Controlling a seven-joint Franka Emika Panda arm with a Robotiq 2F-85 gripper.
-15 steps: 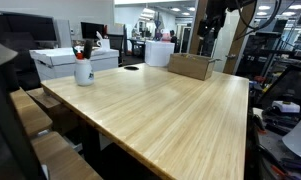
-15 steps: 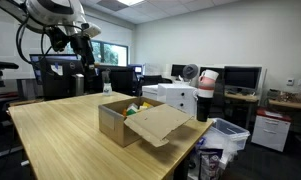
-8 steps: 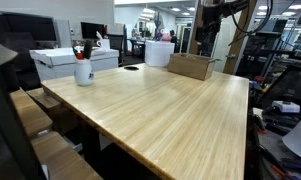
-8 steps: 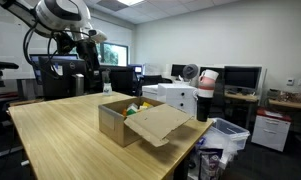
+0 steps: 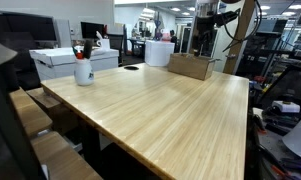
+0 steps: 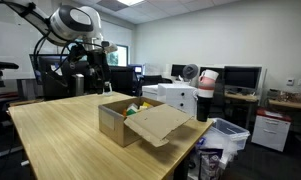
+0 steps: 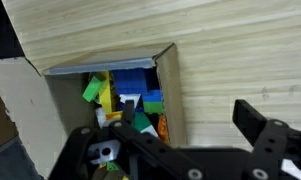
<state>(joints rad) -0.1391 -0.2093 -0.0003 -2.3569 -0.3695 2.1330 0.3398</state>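
The gripper hangs over one cardboard box at the table edge, jaws wide apart and empty. In the wrist view the box lies at 8 o'clock, with bare wood from 12 to 3. The toy blocks are too jumbled to count.

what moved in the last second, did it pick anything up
The arm swung the pincer across toward the cardboard box. The wrist view now looks down into the box, at the coloured blocks. The pincer is open and empty, and nothing was grasped or released. The box, the white mug and the table stayed where they were.
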